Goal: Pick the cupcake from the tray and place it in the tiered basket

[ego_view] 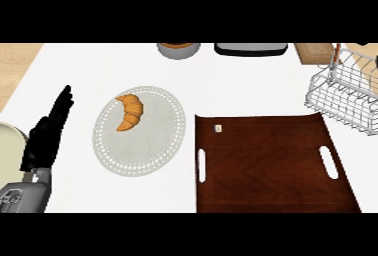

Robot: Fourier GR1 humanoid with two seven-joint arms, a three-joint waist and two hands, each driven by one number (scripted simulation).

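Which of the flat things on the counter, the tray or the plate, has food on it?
The round pale plate, left of the tray, holds a croissant. The dark brown tray with slot handles shows no food, only a tiny pale item near its far left corner.

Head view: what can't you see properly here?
- Cupcake: none shows on the tray; a tiny pale thing near its far left corner is too small to name.
- Basket: cut off by the right edge, so its tiers and contents stay unclear.
- Right hand: only small black bits show at the top right edge, above the basket.
- Left hand: its forearm is cut off at the lower edge.
- Bowl and dark item: cut off at the top.
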